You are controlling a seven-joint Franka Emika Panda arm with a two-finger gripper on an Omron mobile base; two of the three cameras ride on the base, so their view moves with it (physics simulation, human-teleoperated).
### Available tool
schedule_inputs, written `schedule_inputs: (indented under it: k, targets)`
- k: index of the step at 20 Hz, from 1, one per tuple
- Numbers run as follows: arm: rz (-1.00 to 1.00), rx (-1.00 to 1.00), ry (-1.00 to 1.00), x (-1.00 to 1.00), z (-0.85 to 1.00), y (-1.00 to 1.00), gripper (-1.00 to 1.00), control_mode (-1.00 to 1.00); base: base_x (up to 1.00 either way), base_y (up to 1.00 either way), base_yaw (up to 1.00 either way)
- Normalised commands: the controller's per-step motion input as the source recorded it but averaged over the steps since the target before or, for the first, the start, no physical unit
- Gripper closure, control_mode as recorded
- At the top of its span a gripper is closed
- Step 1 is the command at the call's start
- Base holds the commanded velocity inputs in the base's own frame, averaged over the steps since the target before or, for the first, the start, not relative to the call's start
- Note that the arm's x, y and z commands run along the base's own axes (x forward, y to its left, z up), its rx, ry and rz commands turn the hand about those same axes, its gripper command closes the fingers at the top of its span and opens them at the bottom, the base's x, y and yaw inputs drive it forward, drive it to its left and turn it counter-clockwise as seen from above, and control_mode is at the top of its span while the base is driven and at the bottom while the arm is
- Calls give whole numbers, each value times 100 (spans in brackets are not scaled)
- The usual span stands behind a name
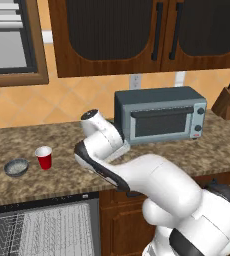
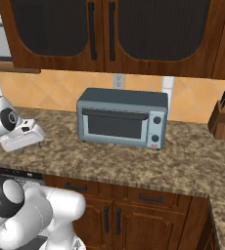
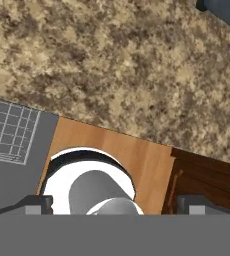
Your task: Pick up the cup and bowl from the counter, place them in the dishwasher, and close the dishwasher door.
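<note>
Nearest the hand camera, two dark fingertips [image 3: 37, 204] standing wide apart at the bottom edge, gripper [image 3: 114, 205] released and holding nothing, looking straight down past the counter [image 3: 112, 65] edge toward the floor. Beside them, a corner of the dishwasher door [image 3: 7, 170], dropped open, with a patch of white wire rack on it. From the left base view: cup [image 1: 44, 157] upright on the counter toward its left end, bowl [image 1: 16, 167] just beside it on the far side from the arm, apart from it and not touching. Directly below both, dishwasher [image 1: 42, 227] open, rack empty as far as visible. Arm wrist raised over the counter between the cup and the grey toaster oven [image 1: 159, 115]. Judged from this: nothing done yet; cup still to be lifted and racked, then the bowl, then the door swung shut. Hard to make out: the gripper itself from the base cameras, probably hidden behind the white wrist; lower part of the dishwasher cut off by the frame edge; knife block [image 2: 223, 119] partly cropped at the right.
</note>
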Motion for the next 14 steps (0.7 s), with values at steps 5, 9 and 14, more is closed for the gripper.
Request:
schedule_inputs:
  k: [5, 9, 14]
  targets:
    - [-2, 0, 13, 96, 0, 0, -100, -100, 0, 0, 0]
    - [-1, 1, 6, 53, -1, 7, -100, -100, 0, 0, 0]
    - [0, 11, 0, 10, -15, 29, -100, -100, 0, 0, 0]
